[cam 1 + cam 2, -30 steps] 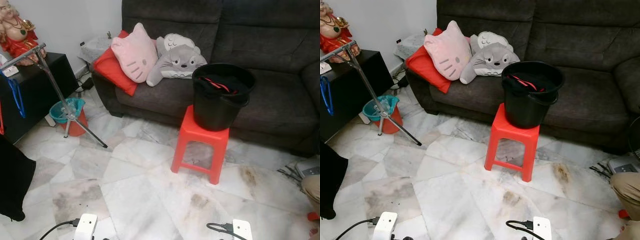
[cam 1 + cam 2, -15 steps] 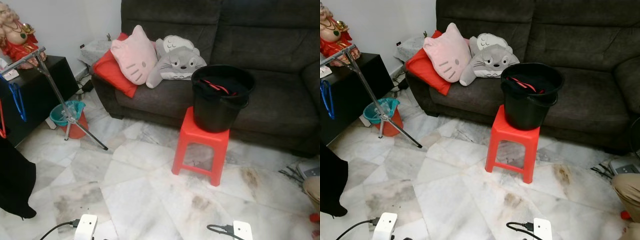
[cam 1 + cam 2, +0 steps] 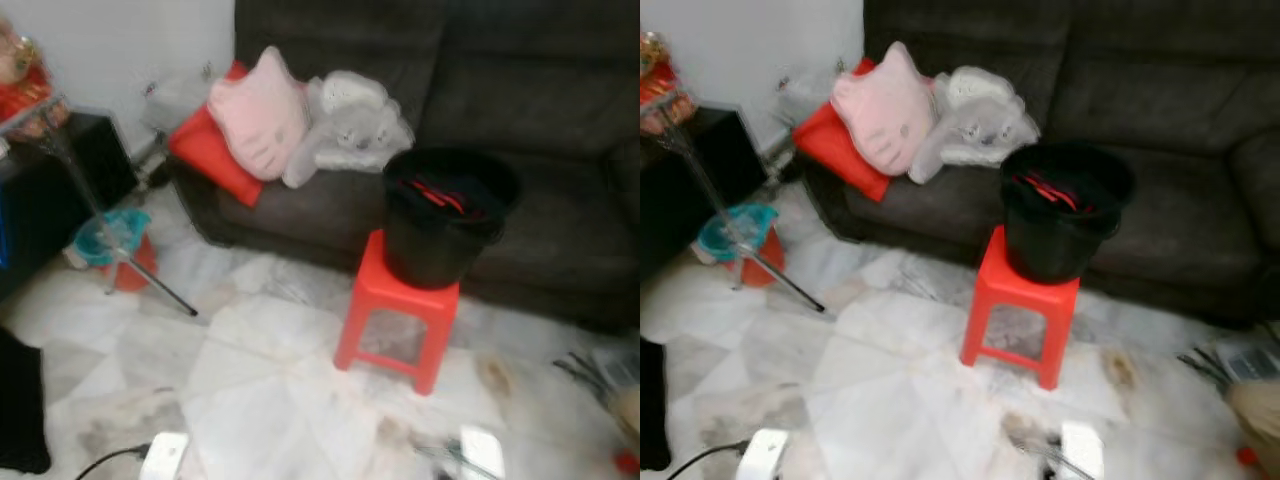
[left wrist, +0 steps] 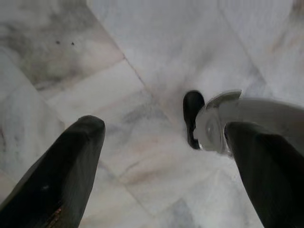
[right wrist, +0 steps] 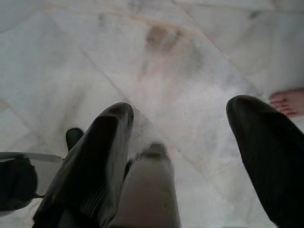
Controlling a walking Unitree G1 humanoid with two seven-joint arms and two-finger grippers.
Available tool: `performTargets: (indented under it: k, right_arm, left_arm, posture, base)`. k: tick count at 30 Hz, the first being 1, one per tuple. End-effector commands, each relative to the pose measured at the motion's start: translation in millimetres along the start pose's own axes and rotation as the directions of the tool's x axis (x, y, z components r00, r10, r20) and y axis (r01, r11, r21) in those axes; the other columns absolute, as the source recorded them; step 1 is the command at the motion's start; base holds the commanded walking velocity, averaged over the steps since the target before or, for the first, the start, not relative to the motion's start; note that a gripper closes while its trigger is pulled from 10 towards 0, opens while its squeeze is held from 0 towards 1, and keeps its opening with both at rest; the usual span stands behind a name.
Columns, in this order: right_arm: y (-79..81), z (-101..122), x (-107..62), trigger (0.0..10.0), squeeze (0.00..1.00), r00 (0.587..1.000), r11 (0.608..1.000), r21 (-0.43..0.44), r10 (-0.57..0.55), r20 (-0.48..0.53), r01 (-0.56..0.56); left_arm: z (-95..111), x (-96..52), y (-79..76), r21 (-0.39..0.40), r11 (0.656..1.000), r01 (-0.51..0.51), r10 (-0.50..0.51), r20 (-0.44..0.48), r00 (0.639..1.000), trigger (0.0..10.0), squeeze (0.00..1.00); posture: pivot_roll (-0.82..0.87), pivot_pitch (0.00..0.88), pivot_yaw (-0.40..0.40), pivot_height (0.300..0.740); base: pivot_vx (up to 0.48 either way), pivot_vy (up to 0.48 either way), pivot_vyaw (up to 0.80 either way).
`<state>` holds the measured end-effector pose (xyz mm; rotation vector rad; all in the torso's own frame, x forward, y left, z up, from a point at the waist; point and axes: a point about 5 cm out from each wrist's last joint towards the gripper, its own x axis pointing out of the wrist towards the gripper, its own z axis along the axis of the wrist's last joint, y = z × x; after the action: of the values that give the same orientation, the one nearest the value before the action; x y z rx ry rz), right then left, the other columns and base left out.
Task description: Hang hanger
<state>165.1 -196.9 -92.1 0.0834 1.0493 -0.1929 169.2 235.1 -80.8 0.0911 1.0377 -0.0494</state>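
A black bucket [image 3: 445,215] stands on a red plastic stool [image 3: 400,300] in front of the dark sofa, and a red hanger [image 3: 440,195] lies inside it. At the far left a metal rack stand [image 3: 110,235] rises on slanted legs, with a black garment [image 3: 20,410] hanging low beside it. Both arms hang down over the marble floor. The left gripper [image 4: 166,128] is open with nothing between its fingers. The right gripper [image 5: 180,107] is open too, and holds nothing. The head views are blurred.
The grey sofa [image 3: 560,150] carries a pink cat pillow [image 3: 260,125], a red cushion and a grey plush. A teal-and-orange bin [image 3: 110,250] sits by a black cabinet [image 3: 40,200]. A person's bare foot [image 5: 287,102] and knee [image 3: 1255,415] are at my right.
The whole head view has shifted and blurred, so the camera is moving. The bucket, stool and rack have kept their places relative to each other.
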Motion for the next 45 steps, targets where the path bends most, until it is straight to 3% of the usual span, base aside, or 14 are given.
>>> performTargets:
  k: [1,37,45]
  right_arm:
    - [-10.5,-10.6,-1.6,10.0,0.0,0.999,0.999,0.01,-0.031,-0.035,0.032]
    - [-1.0,-9.0,-1.1,10.0,0.0,0.997,0.996,0.055,-0.075,-0.018,0.076]
    - [4.2,-14.9,-1.9,10.0,0.0,0.997,0.994,0.077,-0.074,-0.025,0.076]
  left_arm:
    - [6.4,1.6,-4.0,0.02,1.0,0.01,-0.01,0.015,1.0,10.0,0.0]
    - [10.0,-0.4,6.7,0.037,0.999,-0.014,0.013,0.02,1.0,10.0,0.0]
    - [5.6,-2.3,12.4,0.058,0.998,-0.023,0.023,0.005,1.0,10.0,0.0]
  posture:
    - [0.08,0.0,0.049,0.732]
    - [0.07,0.0,0.08,0.732]
    - [0.05,0.0,0.106,0.732]
  base:
    - [0.319,0.0,0.0]
    - [0.314,0.0,-0.05]
    - [0.031,0.0,0.0]
